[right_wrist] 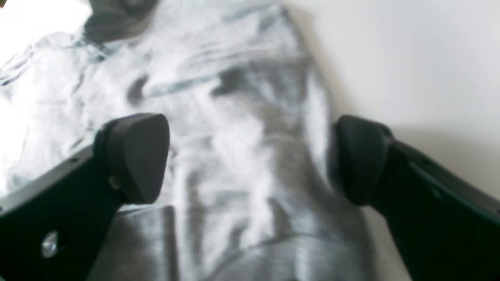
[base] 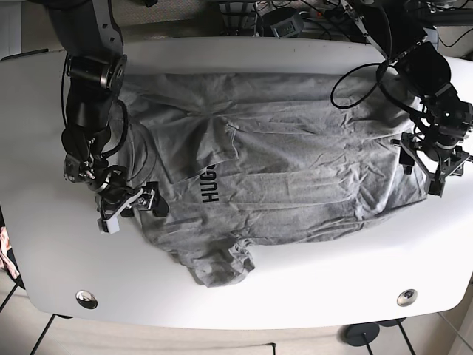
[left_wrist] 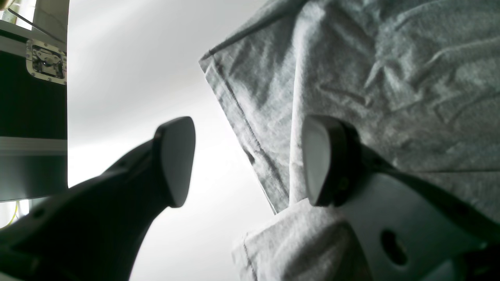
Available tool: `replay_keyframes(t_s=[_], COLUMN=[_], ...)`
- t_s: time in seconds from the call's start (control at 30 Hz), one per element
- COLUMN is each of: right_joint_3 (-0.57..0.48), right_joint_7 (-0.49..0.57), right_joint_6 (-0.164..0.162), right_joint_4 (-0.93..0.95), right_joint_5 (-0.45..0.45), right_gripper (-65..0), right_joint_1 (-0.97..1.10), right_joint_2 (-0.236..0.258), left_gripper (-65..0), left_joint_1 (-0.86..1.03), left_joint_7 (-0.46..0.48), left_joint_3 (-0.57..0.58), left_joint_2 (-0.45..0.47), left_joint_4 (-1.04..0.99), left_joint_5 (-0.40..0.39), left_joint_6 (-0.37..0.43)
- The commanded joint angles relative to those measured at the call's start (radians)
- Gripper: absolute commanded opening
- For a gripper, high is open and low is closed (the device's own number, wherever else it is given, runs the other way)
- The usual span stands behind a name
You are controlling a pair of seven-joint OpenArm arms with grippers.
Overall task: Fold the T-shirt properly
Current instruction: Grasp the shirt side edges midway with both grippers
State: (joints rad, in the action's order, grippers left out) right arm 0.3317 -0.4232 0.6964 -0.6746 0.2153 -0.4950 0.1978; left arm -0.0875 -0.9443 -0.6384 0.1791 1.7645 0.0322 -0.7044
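Observation:
A grey T-shirt (base: 281, 170) with dark lettering lies spread and wrinkled across the white table (base: 310, 296), one sleeve crumpled near the front. My left gripper (base: 432, 166) is at the shirt's right edge. In the left wrist view this gripper (left_wrist: 250, 160) is open, one finger (left_wrist: 324, 160) over the fabric (left_wrist: 390, 78) and the other over bare table, with the hemmed edge between them. My right gripper (base: 129, 205) hovers at the shirt's left edge. Seen from the right wrist, it (right_wrist: 248, 158) is open and straddles a ridge of cloth (right_wrist: 234, 97).
A black case with a metal latch (left_wrist: 33, 97) stands beside the table. Cables and gear (base: 295, 22) crowd the far edge. Two round grommets (base: 86, 298) (base: 406, 297) sit near the table's front edge.

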Motion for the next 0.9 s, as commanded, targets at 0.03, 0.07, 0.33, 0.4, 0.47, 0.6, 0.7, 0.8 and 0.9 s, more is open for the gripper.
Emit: replay_keyframes(t_s=[0.03,0.07,0.33,0.4,0.47,0.6,0.7,0.8,0.9], right_joint_3=[-0.004,-0.004,-0.004,-0.004,-0.004,-0.004,-0.004,-0.004,-0.004], right_joint_7=[-0.039,-0.039,-0.035,-0.035,-0.035,-0.035,-0.035,-0.035,-0.035], right_joint_6=[0.001,0.001,-0.008,-0.008,-0.008,-0.008,-0.010,-0.010,-0.010], right_joint_4=[-0.001,-0.001,-0.001,-0.001,-0.001,-0.001,-0.001,-0.001,-0.001], right_joint_5=[-0.018,-0.017,-0.020,-0.020,-0.020,-0.020,-0.020,-0.020,-0.020], right_gripper=[-6.2,-12.2,-64.2,-62.9,-63.3,-63.3,-63.3,-63.3,-63.1], right_joint_1=[0.000,0.000,-0.018,-0.018,-0.018,-0.018,-0.018,-0.018,-0.018], right_joint_2=[-0.008,-0.008,-0.005,-0.002,-0.001,0.001,-0.002,-0.007,-0.007], left_gripper=[-24.6,-24.4,-24.2,-24.2,-24.2,-24.0,-24.0,-24.0,-24.0], left_joint_1=[-0.019,-0.021,-0.088,-0.114,-0.140,-0.196,-0.232,-0.235,-0.237], left_joint_7=[0.018,0.018,0.018,0.018,0.020,0.023,0.046,0.117,0.135], left_joint_3=[-0.002,-0.002,-0.002,-0.004,-0.004,-0.056,-0.102,-0.117,-0.142], left_joint_2=[0.021,0.021,0.061,0.067,0.069,0.084,0.109,0.129,0.156], left_joint_4=[-0.004,-0.021,-0.134,-0.188,-0.246,-0.417,-0.545,-0.642,-0.754], left_joint_5=[-0.004,-0.005,-0.005,-0.005,-0.005,-0.012,-0.013,-0.015,-0.101], left_joint_6=[0.006,0.006,0.105,0.157,0.188,0.194,0.193,0.190,0.105])
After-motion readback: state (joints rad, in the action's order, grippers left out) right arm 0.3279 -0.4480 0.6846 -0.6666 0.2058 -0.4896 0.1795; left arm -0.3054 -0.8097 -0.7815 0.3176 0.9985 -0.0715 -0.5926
